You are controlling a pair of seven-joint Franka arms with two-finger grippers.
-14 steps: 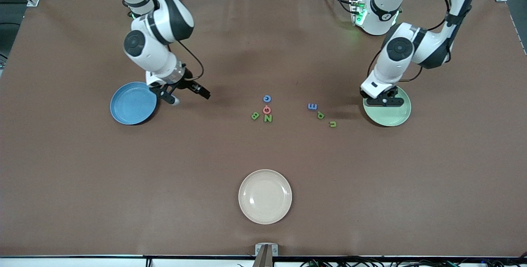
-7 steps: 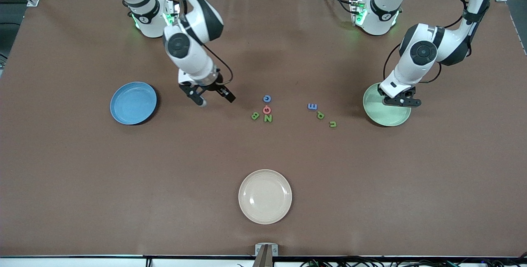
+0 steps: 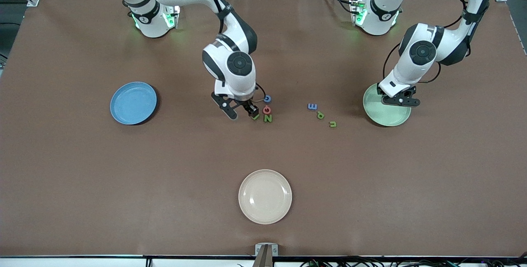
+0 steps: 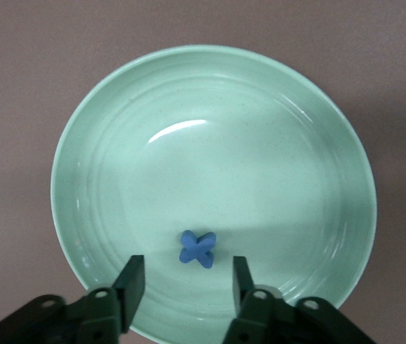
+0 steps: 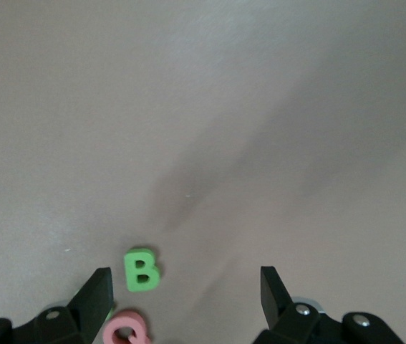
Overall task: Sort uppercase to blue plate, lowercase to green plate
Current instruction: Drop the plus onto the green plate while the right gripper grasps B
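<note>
My right gripper [image 3: 241, 113] is open over the table beside the uppercase cluster. The green B [image 5: 142, 270] lies between its fingers, near one finger [image 5: 99, 290], and the pink Q [image 5: 125, 331] is beside it. In the front view the B [image 3: 255, 116] is partly hidden, with the Q [image 3: 267, 109], green N [image 3: 268, 118] and blue G [image 3: 267, 99] close by. My left gripper [image 4: 186, 279] is open and empty over the green plate [image 4: 260, 143], where the blue x [image 4: 197, 248] lies. Blue m [image 3: 312, 106], green p [image 3: 320, 115] and green u [image 3: 332, 124] lie on the table beside the green plate [image 3: 381, 114]. The blue plate [image 3: 133, 103] is empty.
A cream plate [image 3: 265, 196] sits nearer the front camera, mid-table. The brown mat [image 3: 123, 176] covers the table.
My right arm has swung from beside the blue plate to the uppercase cluster, its fingers now around the B. My left gripper shifted a little over the green plate, then held still.
</note>
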